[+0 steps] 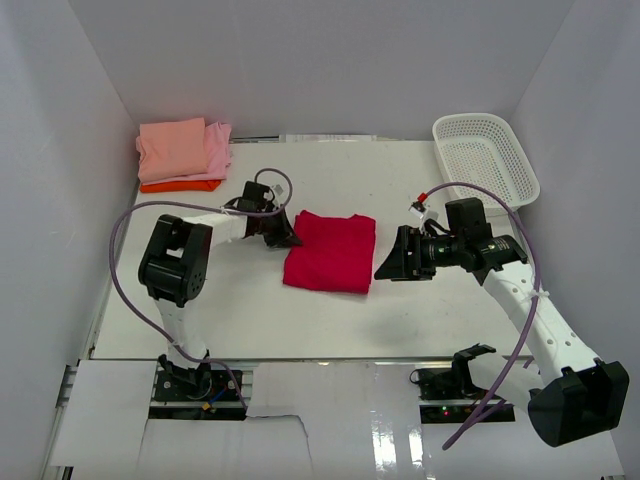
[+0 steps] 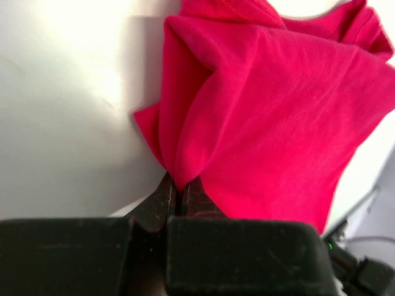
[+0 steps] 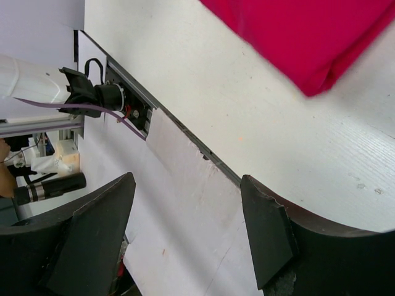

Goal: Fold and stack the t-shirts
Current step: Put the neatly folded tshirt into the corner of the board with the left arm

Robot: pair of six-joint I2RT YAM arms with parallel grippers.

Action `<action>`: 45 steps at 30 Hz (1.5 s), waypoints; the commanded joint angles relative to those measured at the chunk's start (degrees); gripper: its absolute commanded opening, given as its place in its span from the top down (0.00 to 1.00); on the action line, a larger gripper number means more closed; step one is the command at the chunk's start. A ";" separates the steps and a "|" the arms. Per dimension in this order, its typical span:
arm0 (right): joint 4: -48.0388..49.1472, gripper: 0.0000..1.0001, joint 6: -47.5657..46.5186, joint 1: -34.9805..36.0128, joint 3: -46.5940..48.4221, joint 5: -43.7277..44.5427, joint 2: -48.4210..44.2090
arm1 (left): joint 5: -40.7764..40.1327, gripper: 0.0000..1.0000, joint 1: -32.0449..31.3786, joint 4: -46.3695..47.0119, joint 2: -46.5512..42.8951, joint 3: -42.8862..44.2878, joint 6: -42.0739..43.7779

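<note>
A folded crimson-red t-shirt (image 1: 332, 252) lies mid-table. My left gripper (image 1: 290, 238) is at its left edge, shut on a pinched fold of the red cloth (image 2: 271, 111), which rises between the closed fingers (image 2: 162, 202). A stack of folded t-shirts sits at the back left: salmon-pink (image 1: 172, 148) on top, light pink (image 1: 219, 148) under it, orange (image 1: 180, 185) at the bottom. My right gripper (image 1: 388, 266) hovers just right of the red t-shirt, open and holding nothing; its wrist view shows a corner of the red t-shirt (image 3: 308, 37) beyond the spread fingers (image 3: 262, 228).
A white plastic lattice basket (image 1: 485, 155) stands at the back right, tilted against the wall. White walls close in the table on three sides. The left arm's purple cable (image 1: 125, 250) loops over the left side. Paper sheets (image 1: 200, 420) cover the near edge.
</note>
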 commanded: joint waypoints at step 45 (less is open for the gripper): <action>0.81 0.24 -0.65 -0.51 -1.01 -6.09 1.64 | -8.30 1.00 25.72 -14.57 19.86 69.82 9.11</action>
